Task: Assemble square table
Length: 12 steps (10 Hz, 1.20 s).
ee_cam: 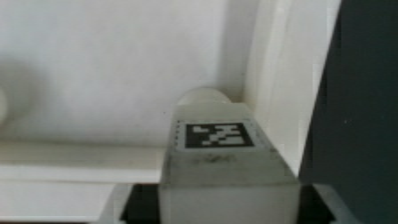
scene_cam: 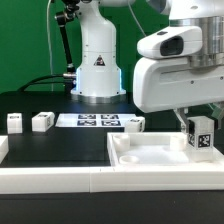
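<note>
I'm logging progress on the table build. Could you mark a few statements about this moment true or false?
1. The gripper holds a tagged leg over the tabletop. True.
2. Three more legs lie loose on the black surface. True.
3. The marker board lies inside the tabletop. False: it lies on the black surface, apart from the tabletop.
4. The held leg's tag is hidden from the wrist view. False: it shows plainly there.
</note>
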Available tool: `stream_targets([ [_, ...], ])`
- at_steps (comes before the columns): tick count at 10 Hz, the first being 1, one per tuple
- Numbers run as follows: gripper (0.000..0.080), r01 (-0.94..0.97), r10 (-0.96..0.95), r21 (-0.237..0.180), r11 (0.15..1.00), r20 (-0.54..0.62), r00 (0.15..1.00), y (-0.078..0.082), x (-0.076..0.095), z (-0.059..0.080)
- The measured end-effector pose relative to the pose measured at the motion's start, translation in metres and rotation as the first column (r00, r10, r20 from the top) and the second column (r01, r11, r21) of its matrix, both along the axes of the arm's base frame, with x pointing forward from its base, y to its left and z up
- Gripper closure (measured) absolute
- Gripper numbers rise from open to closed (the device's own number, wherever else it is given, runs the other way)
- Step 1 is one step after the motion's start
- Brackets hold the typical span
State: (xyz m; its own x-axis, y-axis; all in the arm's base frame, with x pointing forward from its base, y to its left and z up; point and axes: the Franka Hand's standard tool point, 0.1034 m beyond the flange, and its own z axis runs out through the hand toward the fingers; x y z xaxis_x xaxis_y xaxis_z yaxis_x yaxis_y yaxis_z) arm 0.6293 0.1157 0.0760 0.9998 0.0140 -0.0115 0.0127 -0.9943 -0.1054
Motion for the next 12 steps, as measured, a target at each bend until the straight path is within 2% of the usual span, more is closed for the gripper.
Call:
stream_targets([
  [3, 0.0511, 0.253, -0.253, 0.002, 0.967, -0.027, 0.967, -0.0006, -0.0002, -0.0006],
  [6, 0.0511, 0.512, -0.511, -0.006, 0.859, -0.055, 0.858, -0.0013, 0.0, -0.0008],
  [8, 0.0509, 0.66, -0.659, -0.015, 0.751, -0.075, 0.749, -0.0018, 0.0, -0.0011],
  [9, 0.0509, 0.751, -0.751, -0.028, 0.659, -0.086, 0.655, -0.0019, -0.0001, -0.0012],
  [12, 0.0509, 0.881, -0.879, -0.042, 0.471, -0.105, 0.465, -0.0021, 0.0007, -0.0015],
])
